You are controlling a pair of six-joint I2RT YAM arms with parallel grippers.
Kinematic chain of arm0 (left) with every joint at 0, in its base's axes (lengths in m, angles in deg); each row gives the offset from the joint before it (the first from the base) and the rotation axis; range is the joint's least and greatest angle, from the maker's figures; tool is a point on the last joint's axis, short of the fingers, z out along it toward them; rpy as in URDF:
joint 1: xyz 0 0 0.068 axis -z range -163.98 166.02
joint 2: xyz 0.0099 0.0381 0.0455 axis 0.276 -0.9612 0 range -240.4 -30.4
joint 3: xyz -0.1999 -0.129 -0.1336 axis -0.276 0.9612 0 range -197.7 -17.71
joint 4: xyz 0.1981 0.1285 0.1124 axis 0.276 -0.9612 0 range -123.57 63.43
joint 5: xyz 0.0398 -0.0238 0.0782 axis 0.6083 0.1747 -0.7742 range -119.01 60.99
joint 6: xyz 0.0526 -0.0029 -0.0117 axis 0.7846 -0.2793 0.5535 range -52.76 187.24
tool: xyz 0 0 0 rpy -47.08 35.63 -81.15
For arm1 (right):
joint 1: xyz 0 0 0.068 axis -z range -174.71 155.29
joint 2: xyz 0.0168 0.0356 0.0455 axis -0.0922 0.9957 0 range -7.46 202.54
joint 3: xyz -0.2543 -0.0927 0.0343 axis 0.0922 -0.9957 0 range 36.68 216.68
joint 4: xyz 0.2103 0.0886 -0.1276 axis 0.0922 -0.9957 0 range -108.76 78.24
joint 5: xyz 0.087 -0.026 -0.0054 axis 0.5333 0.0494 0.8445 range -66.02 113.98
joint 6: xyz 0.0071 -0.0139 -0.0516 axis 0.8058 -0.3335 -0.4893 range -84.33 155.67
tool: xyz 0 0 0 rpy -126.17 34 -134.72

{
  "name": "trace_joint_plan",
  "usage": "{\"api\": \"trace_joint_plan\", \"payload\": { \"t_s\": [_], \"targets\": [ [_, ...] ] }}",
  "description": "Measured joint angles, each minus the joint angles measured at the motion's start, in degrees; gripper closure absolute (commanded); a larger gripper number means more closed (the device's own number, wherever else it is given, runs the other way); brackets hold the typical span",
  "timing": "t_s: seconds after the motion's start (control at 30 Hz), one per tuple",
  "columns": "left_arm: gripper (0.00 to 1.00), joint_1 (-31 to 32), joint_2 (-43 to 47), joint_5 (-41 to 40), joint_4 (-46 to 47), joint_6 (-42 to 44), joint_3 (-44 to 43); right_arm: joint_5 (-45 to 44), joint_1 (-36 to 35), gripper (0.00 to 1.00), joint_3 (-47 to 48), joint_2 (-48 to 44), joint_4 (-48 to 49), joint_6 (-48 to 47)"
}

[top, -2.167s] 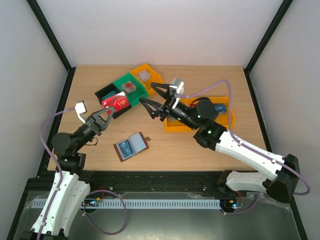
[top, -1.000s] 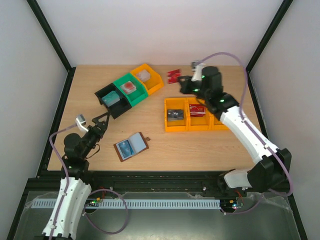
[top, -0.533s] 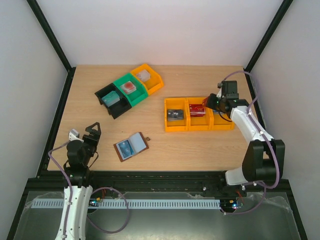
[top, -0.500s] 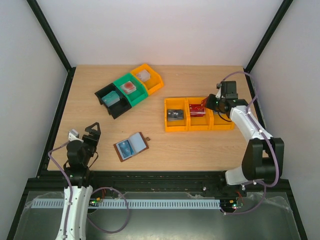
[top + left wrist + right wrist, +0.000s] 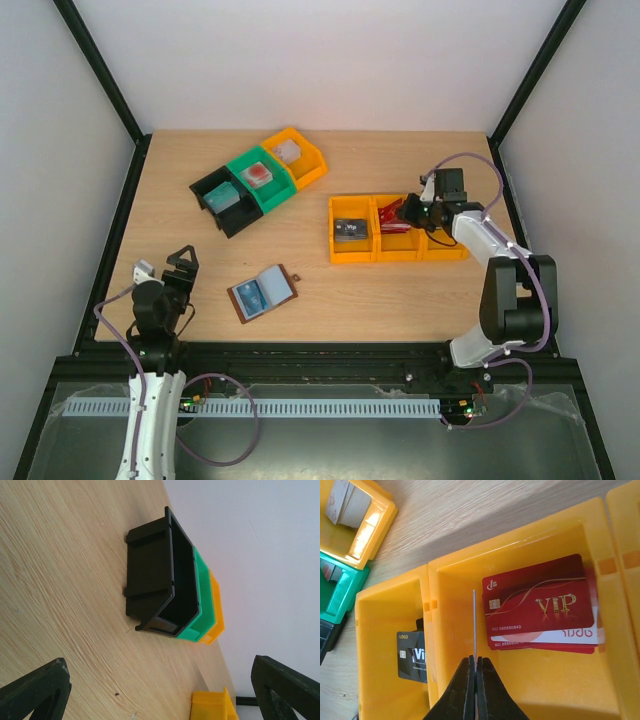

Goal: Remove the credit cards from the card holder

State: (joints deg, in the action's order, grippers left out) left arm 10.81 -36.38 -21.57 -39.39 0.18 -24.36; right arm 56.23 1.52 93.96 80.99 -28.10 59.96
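The card holder, a brown wallet, lies open on the table showing its pale blue-grey inside. My right gripper hangs over the middle compartment of the yellow bin row. It is shut on a thin credit card, seen edge-on in the right wrist view. Under it, several red VIP credit cards lie stacked in that compartment. A black card lies in the left compartment. My left gripper is open and empty, left of the wallet at the near edge.
A diagonal row of a black bin, a green bin and an orange bin stands at the back left, each with something small inside. The black frame posts border the table.
My right arm has swung the card from the far side of the table down over the middle yellow compartment. My left arm has pulled back toward the near left edge.
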Motion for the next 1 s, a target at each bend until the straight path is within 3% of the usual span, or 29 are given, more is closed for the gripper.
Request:
{"api": "trace_joint_plan", "payload": {
  "t_s": [0.4, 0.47, 0.6, 0.67, 1.0],
  "targets": [
    [0.01, -1.0, -0.7, 0.0, -0.1, 0.1, 0.0, 1.0, 0.0, 0.98, -0.8, 4.1, 3.6, 1.6],
    [0.0, -1.2, -0.7, 0.0, -0.1, 0.2, 0.0, -0.1, 0.0, 0.95, -0.8, 4.1, 3.7, 1.7],
    [0.01, -1.2, -0.7, 0.0, -0.1, 0.2, 0.0, -3.3, 0.0, 0.73, -0.8, 4.1, 3.7, 2.1],
    [0.01, -1.2, -0.7, 0.0, -0.2, 0.2, 0.0, -5.4, 0.0, 0.69, -0.8, 4.1, 3.7, 2.1],
    [0.0, -1.1, -0.9, 0.3, -0.8, 0.3, 0.1, -18.8, -1.7, 0.63, 6.0, 4.1, -0.5, 0.3]
  ]
}}
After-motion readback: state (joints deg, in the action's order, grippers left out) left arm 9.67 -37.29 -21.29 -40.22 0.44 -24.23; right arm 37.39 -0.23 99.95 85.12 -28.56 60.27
